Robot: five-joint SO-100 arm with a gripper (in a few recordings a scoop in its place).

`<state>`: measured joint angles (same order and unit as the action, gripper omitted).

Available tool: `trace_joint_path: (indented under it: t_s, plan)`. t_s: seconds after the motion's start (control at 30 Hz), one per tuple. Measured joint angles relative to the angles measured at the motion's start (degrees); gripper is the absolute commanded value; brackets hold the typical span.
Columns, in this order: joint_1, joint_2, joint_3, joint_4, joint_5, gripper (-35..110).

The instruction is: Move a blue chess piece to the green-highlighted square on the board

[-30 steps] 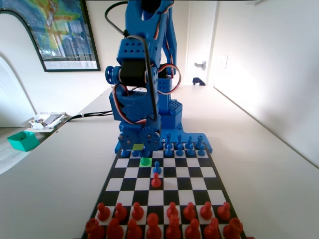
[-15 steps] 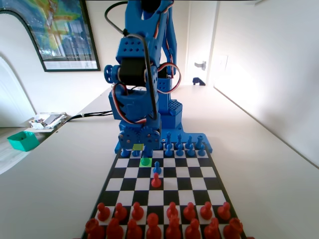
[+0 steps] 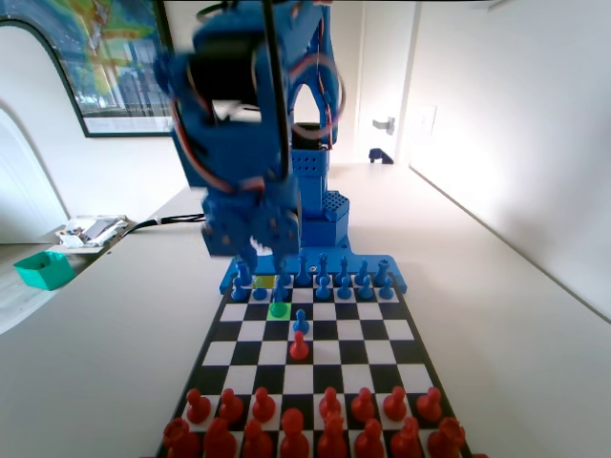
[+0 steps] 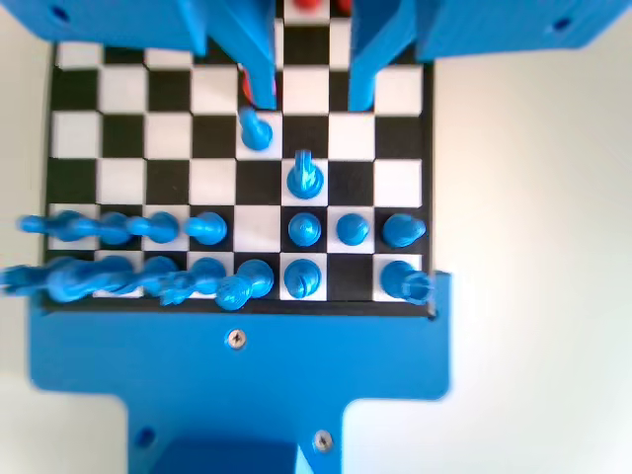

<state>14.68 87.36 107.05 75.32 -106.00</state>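
the blue arm's pincer [image 4: 308, 94] hung well above the board [image 4: 69, 138], jaws apart with nothing between them. in the wrist view a blue knight [image 4: 303, 179] stood just ahead of the pawn row, at six o'clock from the pincer. in the fixed view it [image 3: 279, 295] stood on the green-highlighted square [image 3: 279, 309], at ten o'clock from a blue pawn [image 3: 301, 322].

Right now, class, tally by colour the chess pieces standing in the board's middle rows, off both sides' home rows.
Blue: 2, the blue chess piece on the green-highlighted square and a blue pawn
Red: 1, a red pawn
Total: 3
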Motion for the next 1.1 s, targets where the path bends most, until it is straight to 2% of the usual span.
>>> trace_joint_path:
  t_s: [0.17,0.47,0.8,1.1]
  plan:
    - [-0.5,8.0,-1.5,7.0,-2.3,1]
    - [-3.7,24.6,-1.5,13.4,-2.5,1]
    - [-10.5,42.4,-3.1,23.8,0.3,1]
    - [-14.1,64.5,7.3,24.4,3.2,1]
